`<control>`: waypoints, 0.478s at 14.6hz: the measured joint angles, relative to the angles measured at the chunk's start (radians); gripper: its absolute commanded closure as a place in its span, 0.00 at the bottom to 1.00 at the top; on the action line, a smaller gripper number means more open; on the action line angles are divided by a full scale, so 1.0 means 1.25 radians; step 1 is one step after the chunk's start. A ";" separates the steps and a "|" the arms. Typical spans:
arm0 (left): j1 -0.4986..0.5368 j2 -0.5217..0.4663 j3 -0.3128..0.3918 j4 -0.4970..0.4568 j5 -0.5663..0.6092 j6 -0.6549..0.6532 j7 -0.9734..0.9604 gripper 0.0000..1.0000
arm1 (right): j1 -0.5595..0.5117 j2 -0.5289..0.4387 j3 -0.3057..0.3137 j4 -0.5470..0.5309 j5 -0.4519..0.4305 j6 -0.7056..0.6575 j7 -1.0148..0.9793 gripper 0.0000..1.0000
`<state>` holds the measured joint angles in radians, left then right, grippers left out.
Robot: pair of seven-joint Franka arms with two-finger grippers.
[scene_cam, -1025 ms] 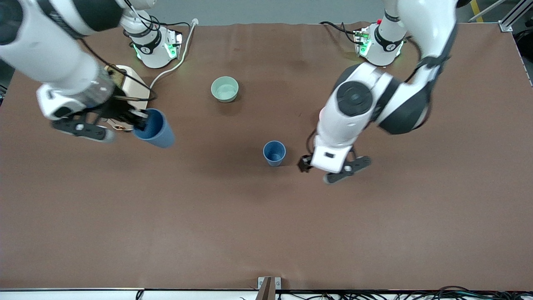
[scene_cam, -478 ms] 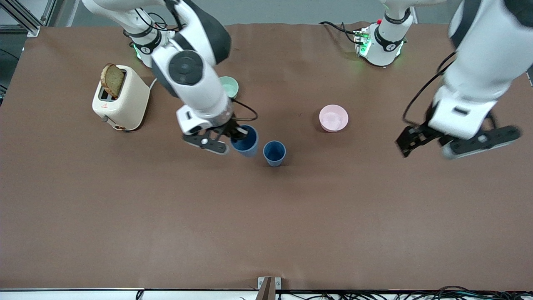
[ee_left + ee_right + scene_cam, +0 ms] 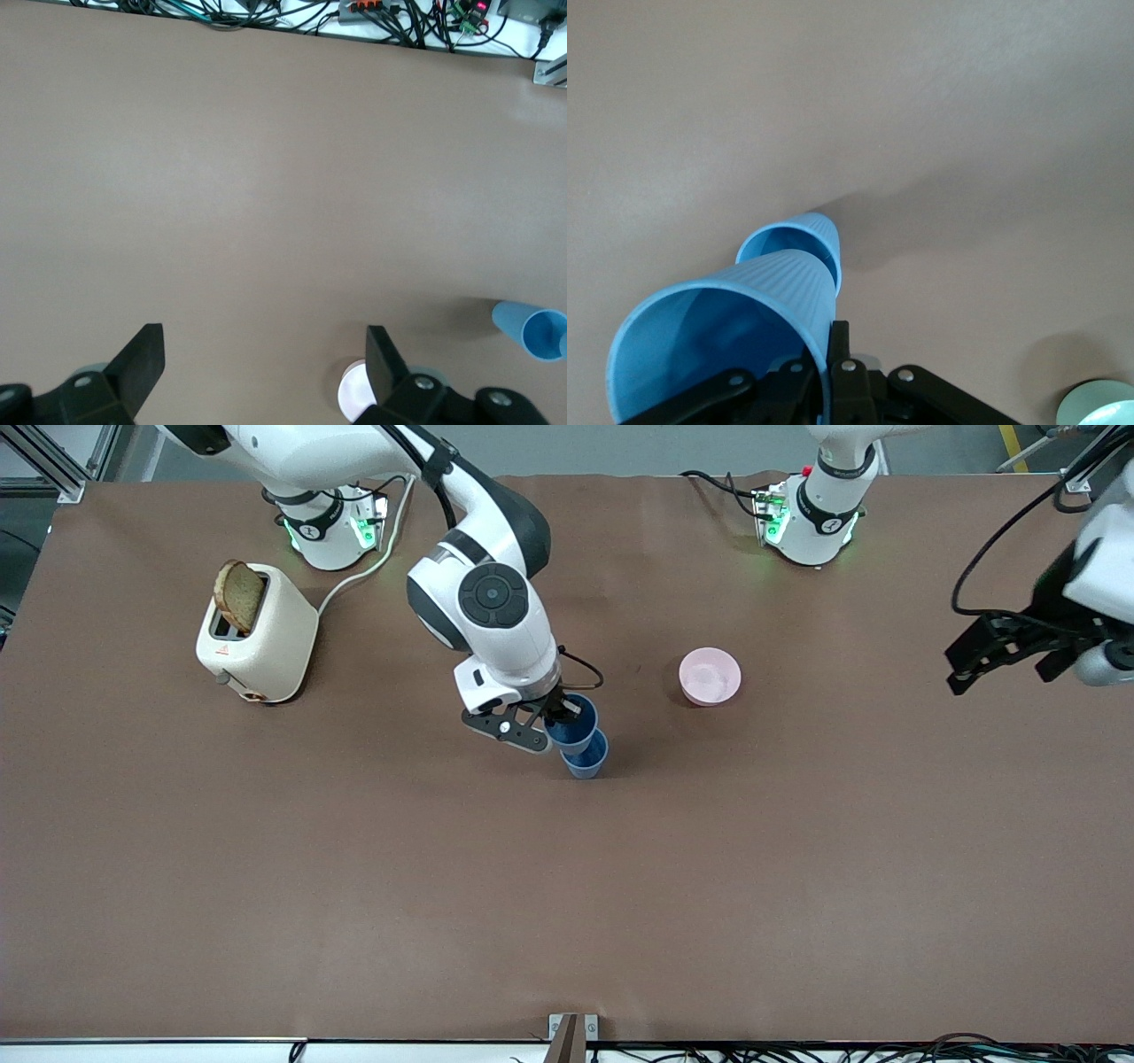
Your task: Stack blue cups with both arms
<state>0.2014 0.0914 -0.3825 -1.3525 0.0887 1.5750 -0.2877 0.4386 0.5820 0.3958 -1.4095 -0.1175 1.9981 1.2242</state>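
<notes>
Right claw (image 3: 560,717) is clamped on the rim of the carried blue cup (image 3: 572,722), mouth up, hanging over the standing blue cup (image 3: 585,756) mid-surface (image 3: 567,903). In the right wrist view the carried cup (image 3: 722,332) sits just above the standing one (image 3: 793,248), its base overlapping the nearside of that mouth; whether it has entered, I can't tell.

To do this step well, my read:
- centre base over the lower mouth before descending; it looks slightly off-axis
- keep the cup vertical, go down slowly: the lower cup is light and free-standing, so a rim hit would tip it
- release only once nested

Left claw (image 3: 1010,651) waits with fingers spread, high over the left arm's end of the surface, well apart from the pink bowl (image 3: 710,676).
</notes>
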 measured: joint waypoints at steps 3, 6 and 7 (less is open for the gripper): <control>0.006 0.000 -0.003 -0.002 -0.005 -0.020 0.012 0.00 | 0.013 0.019 0.000 0.001 0.000 0.031 0.015 0.99; 0.003 -0.001 -0.009 -0.007 -0.005 -0.044 0.016 0.00 | 0.013 0.033 0.000 0.001 0.000 0.039 0.015 0.99; 0.004 -0.002 -0.008 -0.008 -0.005 -0.046 0.030 0.00 | 0.014 0.035 0.000 0.001 -0.001 0.039 0.015 0.99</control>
<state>0.2059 0.0894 -0.3927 -1.3622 0.0828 1.5169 -0.2498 0.4561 0.6261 0.3954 -1.4085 -0.1183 2.0472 1.2432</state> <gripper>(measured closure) 0.000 0.960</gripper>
